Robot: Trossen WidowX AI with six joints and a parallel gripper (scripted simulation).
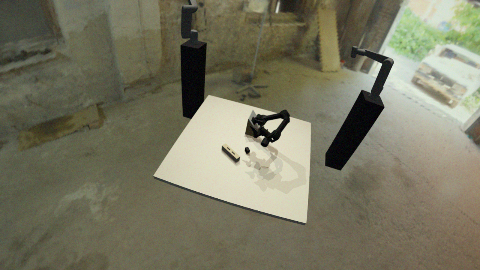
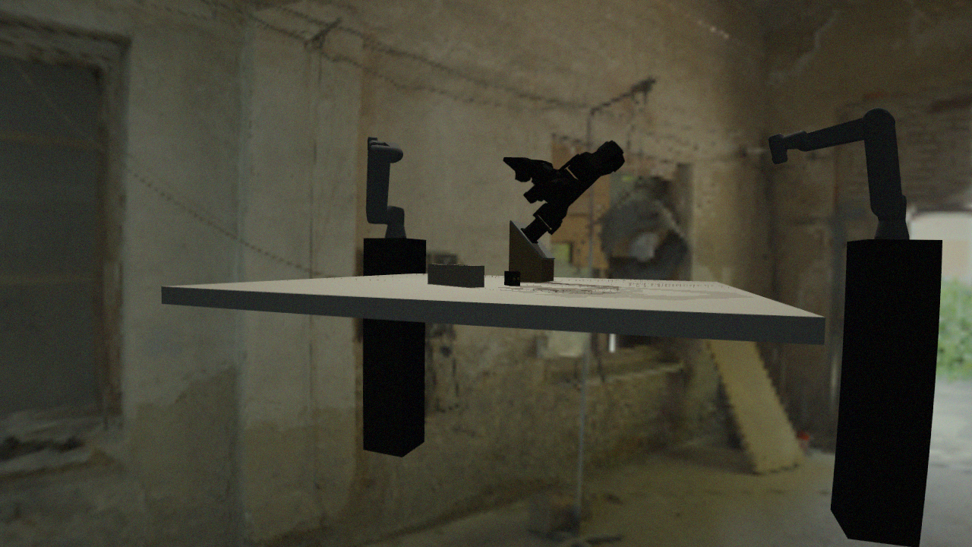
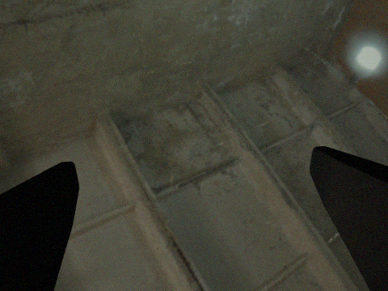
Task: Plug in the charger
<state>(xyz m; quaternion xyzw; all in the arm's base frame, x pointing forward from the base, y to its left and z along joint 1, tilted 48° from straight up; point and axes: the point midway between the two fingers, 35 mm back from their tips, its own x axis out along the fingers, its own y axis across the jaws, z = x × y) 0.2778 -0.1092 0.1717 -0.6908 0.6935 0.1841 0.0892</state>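
The power strip [image 1: 226, 148] [image 2: 455, 275] lies on the white table, with a pale top and two dark outlets. The charger [image 1: 247, 150] [image 2: 512, 278] is a small black block on the table, a short way to the right of the strip and apart from it. Its prongs cannot be made out. My gripper [image 3: 197, 166] is open, with its two dark fingers wide apart and nothing between them. In the top and exterior views it is raised high above the table near the arm's base, away from the charger and strip. The wrist view shows neither of them, only ceiling and wall.
My arm is folded above a wedge-shaped mount [image 1: 249, 130] [image 2: 526, 264] on the table [image 1: 201, 174] [image 2: 305, 299], behind the charger. Two black pedestals [image 1: 193, 80] [image 1: 354, 134] [image 2: 394, 394] [image 2: 887, 381] carrying other grey arms stand beyond the table's left and right sides.
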